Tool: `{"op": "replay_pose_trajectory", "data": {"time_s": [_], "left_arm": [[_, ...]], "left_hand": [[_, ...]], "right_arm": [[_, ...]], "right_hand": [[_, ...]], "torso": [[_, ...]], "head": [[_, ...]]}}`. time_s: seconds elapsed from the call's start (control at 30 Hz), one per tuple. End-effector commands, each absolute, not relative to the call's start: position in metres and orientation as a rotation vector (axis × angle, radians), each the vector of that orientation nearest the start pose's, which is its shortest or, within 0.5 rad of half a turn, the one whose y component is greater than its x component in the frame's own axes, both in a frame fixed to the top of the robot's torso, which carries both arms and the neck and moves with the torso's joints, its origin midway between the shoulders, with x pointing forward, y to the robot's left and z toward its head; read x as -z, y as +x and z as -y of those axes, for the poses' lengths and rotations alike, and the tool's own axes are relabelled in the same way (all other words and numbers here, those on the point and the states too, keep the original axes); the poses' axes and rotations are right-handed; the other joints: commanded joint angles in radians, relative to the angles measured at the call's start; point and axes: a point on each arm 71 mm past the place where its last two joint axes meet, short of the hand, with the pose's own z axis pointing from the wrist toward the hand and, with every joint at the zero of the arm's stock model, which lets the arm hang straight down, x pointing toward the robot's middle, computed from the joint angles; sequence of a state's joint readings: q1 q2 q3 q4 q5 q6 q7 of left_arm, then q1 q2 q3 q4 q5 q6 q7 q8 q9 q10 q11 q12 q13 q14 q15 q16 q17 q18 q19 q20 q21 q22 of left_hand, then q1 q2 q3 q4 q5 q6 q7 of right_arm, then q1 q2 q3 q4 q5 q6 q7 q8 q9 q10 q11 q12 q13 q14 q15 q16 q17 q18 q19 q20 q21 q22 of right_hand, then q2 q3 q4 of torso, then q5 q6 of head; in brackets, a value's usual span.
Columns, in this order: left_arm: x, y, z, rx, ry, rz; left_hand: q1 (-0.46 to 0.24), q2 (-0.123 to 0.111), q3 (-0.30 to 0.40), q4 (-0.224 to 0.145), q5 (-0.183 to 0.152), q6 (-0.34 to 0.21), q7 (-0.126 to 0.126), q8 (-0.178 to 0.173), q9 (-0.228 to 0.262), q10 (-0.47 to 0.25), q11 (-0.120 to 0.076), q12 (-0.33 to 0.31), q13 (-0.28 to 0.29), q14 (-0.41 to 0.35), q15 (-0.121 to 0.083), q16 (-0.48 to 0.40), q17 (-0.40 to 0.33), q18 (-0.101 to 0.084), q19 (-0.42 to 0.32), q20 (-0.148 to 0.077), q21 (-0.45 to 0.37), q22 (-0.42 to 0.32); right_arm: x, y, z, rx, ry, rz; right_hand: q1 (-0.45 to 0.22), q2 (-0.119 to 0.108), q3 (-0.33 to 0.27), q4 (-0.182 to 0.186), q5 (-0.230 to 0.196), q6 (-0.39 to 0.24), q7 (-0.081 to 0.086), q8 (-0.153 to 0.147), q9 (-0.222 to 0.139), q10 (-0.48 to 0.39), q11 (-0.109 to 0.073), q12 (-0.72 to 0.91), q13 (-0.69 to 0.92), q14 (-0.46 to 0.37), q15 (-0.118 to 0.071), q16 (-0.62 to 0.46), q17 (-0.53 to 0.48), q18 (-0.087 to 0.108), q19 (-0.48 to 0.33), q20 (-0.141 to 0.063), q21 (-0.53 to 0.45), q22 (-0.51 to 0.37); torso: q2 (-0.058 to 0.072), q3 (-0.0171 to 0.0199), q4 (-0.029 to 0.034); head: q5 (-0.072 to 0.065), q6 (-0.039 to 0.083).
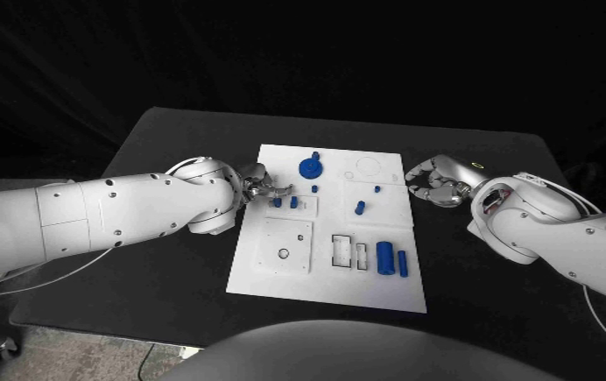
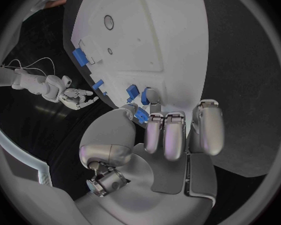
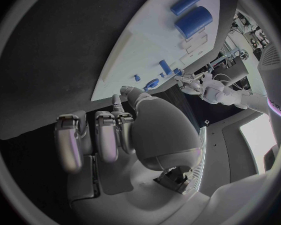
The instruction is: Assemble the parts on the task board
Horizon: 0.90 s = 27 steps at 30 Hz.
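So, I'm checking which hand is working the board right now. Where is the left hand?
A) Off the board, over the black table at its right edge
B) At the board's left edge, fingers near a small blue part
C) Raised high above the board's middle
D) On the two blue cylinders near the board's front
B: in the head view the left hand reaches over the task board at its left edge, and the left wrist view shows its fingertips at a small blue part.

From my left wrist camera I see the left hand (image 2: 168, 135) at the edge of the white task board (image 2: 172, 40), with a small blue part (image 2: 141, 116) near its fingertips (image 2: 154, 121). Two more blue parts (image 2: 133, 91) stand just beside it on the board, others (image 2: 82, 56) farther along the same edge. Across the black table (image 2: 240, 85) the right hand (image 2: 77, 98) rests, fingers curled and apart.
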State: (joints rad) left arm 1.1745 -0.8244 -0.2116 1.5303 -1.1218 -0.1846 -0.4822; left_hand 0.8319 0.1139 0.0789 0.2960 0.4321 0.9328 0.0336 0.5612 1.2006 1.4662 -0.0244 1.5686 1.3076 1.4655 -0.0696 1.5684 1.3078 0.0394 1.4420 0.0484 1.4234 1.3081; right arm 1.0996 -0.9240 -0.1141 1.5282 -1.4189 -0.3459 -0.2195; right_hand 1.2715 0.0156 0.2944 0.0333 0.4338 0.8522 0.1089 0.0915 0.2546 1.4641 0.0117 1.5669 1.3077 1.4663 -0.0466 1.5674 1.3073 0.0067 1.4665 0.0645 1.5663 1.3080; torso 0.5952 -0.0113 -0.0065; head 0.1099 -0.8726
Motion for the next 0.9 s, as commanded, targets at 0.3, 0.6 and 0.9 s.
{"op": "replay_pose_trajectory", "data": {"time_s": [0.3, 0.6, 0.9], "left_arm": [[0.2804, 0.4452, -0.2175, 0.360, -0.229, -2.241], [0.2805, 0.4462, -0.2221, 0.297, -0.207, -2.279], [0.2809, 0.4467, -0.2227, 0.294, -0.196, -2.286]], "left_hand": [[0.012, 0.018, 0.000, -0.003, 0.012, 0.004, -0.008, 0.014, 0.010, 0.105, -0.007, 0.002, 0.263, 0.105, 0.000, 0.002, 0.263, 0.005, 0.004, -0.003, -0.004, 0.197], [0.073, -0.006, 0.016, -0.005, 0.070, -0.007, -0.014, 0.026, 0.025, 0.105, -0.013, 0.002, 0.263, 0.105, -0.006, 0.002, 0.263, 0.005, 0.004, -0.009, -0.006, 0.199], [0.187, -0.072, 0.057, -0.009, 0.162, -0.018, -0.019, 0.028, 0.030, 0.105, -0.017, 0.002, 0.263, 0.105, -0.011, 0.002, 0.263, 0.005, 0.004, -0.013, -0.012, 0.202]], "right_arm": [[0.2595, 0.4522, 0.2473, -0.482, 0.001, -1.865], [0.2601, 0.4523, 0.2471, -0.482, 0.005, -1.869], [0.2607, 0.4523, 0.2473, -0.480, 0.007, -1.870]], "right_hand": [[0.006, 0.001, 0.007, 0.000, 0.005, 0.004, 0.000, -0.004, -0.001, 0.107, 0.006, 0.004, 0.263, 0.104, 0.006, 0.003, 0.263, -0.007, 0.104, 0.006, 0.004, 0.263], [0.006, 0.001, 0.007, 0.000, 0.006, 0.004, 0.000, -0.004, -0.001, 0.107, 0.006, 0.004, 0.263, 0.104, 0.006, 0.003, 0.263, -0.007, 0.104, 0.006, 0.004, 0.263], [0.006, 0.001, 0.007, 0.000, 0.006, 0.004, 0.000, -0.004, -0.001, 0.107, 0.006, 0.004, 0.263, 0.104, 0.006, 0.003, 0.263, -0.007, 0.104, 0.006, 0.004, 0.263]], "torso": [[-0.001, 0.0009, -0.0018], [0.000, 0.0002, -0.0013], [0.000, 0.0001, -0.0002]], "head": [[0.001, 0.000], [-0.002, 0.000], [-0.003, 0.000]]}}
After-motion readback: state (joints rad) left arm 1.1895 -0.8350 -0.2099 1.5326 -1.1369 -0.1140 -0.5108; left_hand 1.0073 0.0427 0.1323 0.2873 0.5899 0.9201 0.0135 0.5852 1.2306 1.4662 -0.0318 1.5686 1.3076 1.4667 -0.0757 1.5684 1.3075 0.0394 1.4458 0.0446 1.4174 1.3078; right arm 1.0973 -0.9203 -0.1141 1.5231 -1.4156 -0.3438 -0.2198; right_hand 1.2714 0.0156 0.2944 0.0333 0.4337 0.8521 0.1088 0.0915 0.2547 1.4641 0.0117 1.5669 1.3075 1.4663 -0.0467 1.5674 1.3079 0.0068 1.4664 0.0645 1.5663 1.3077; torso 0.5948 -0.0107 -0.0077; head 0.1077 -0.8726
